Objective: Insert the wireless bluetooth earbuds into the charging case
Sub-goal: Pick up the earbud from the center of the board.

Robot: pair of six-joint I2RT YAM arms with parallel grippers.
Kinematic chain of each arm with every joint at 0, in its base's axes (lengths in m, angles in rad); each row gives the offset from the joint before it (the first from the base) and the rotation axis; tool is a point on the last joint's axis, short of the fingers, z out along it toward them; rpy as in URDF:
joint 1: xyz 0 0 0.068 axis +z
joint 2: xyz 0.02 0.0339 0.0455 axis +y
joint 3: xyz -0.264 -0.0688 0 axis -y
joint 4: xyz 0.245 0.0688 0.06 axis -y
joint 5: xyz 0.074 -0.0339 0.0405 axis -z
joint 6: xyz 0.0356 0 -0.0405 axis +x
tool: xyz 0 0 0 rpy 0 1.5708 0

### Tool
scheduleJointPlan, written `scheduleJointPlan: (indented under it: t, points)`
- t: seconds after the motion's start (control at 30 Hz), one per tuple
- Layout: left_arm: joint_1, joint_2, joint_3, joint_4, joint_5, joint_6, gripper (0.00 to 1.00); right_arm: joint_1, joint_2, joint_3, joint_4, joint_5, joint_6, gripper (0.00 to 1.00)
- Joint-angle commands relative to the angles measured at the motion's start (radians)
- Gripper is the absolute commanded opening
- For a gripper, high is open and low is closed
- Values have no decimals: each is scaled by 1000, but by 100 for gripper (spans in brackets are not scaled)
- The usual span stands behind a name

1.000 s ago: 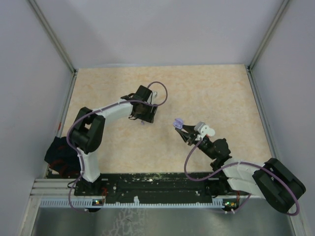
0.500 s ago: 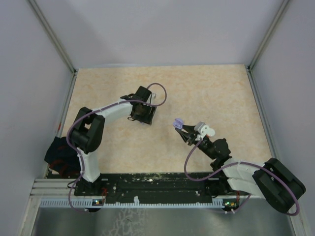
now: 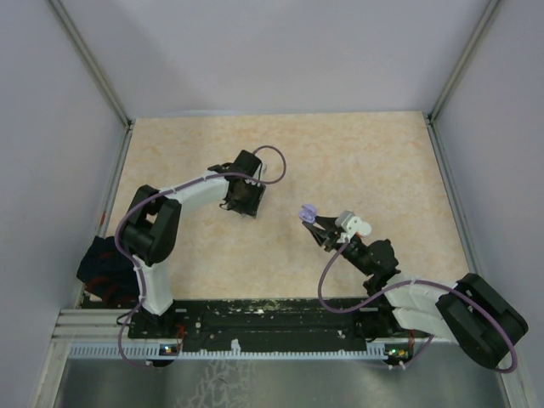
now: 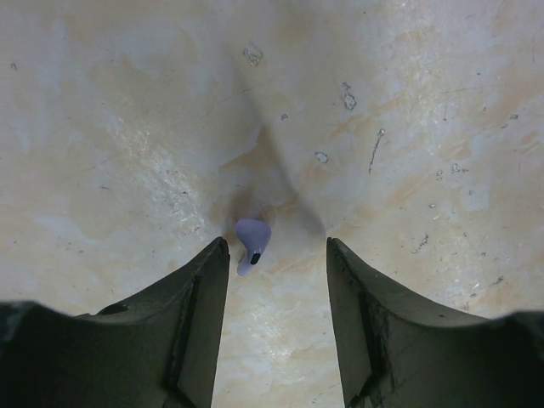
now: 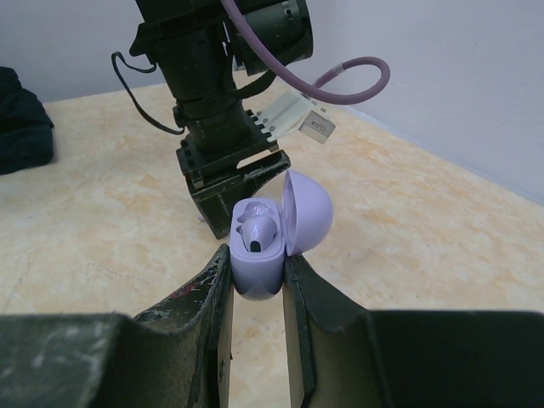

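A greyish-purple earbud (image 4: 252, 242) lies on the beige table between the fingertips of my left gripper (image 4: 278, 255), close to the left finger and not gripped. The left gripper (image 3: 240, 202) is open and points down at the table. My right gripper (image 5: 257, 285) is shut on the lilac charging case (image 5: 257, 265) and holds it above the table with the lid (image 5: 304, 212) open. One matching earbud (image 5: 257, 231) sits in the case. In the top view the case (image 3: 308, 212) is right of the left gripper. Other earbuds are out of view.
A black cloth bundle (image 3: 102, 272) lies at the table's left near corner, and also shows in the right wrist view (image 5: 21, 119). Grey walls with metal corner posts (image 3: 89, 64) enclose the beige table (image 3: 357, 161). The left arm's purple cable (image 3: 274, 161) loops above its wrist.
The left gripper has shifted slightly left and lower over the table. The right arm and the case have not moved.
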Motion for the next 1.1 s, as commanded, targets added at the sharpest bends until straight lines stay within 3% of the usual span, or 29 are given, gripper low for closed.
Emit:
scheduleJointPlan:
  t: [0.0,0.53,1.07]
  points:
    - [6,3,28,-30,-29,-7,54,-1,-11,24,43,-14,5,0]
    - [-17,76,102,-87,-103,13,36,-1,-3,27,45,-18,10,0]
    - [-25,108,110,-122,-90,17,28,-1,4,27,53,-17,14,0]
